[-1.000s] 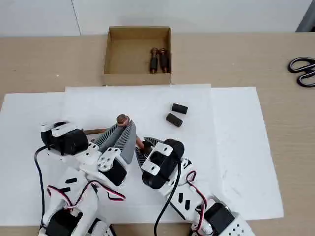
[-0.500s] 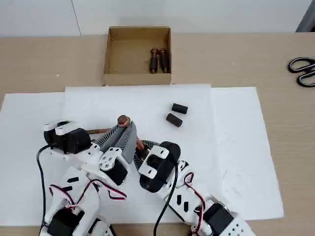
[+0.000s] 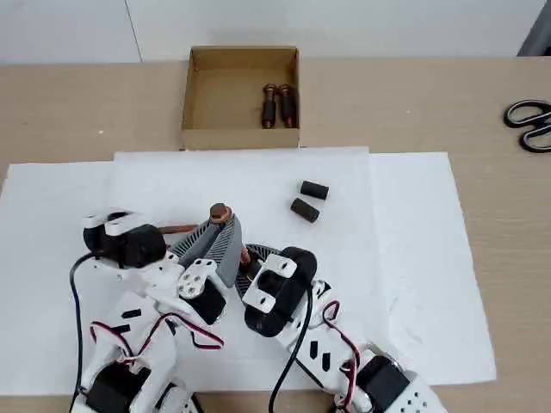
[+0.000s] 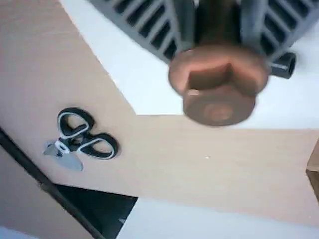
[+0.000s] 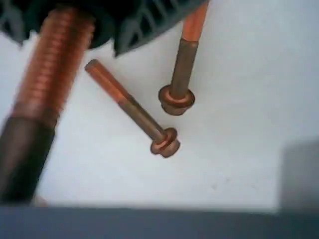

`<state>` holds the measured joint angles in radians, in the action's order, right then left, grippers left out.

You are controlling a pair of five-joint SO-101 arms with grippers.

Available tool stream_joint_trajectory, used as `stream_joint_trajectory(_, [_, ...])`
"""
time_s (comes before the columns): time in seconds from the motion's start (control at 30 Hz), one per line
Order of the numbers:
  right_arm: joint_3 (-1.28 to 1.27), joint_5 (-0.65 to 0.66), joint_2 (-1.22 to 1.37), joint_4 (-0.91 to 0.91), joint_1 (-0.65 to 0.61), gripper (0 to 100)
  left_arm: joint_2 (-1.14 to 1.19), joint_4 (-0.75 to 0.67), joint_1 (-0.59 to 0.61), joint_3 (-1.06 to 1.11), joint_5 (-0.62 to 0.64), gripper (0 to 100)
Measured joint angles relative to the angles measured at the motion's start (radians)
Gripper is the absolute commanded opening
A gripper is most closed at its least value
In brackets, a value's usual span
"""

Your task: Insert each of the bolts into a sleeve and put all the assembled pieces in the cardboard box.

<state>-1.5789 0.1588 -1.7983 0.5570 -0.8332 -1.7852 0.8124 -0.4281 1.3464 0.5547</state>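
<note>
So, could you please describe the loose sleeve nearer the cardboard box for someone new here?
On the white sheet in front of the cardboard box, two short dark sleeves lie loose. The wanted sleeve is the one closer to the box; the other sleeve sits farther from it.

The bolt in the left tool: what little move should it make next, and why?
Probably slide the bolt tip-first a little deeper toward the right tool. The left tool is clamped on it just below its head, and the right wrist view shows its threaded end meeting a dark piece there, likely a sleeve, with most of the shank bare.
</note>
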Motion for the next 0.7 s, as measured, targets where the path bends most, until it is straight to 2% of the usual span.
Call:
stream_joint_trajectory(0.37, [0.0,0.0,0.0,0.0,0.002,0.2,-0.002,-0.006,-0.077,-0.002,-0.023,0])
stream_joint_trajectory(0.57, [0.0,0.0,0.0,0.0,0.002,0.2,-0.002,-0.006,-0.087,0.0,-0.112,0])
stream_joint_trajectory(0.7, [0.0,0.0,0.0,0.0,0.015,0.2,-0.003,0.052,-0.097,-0.002,-0.158,0])
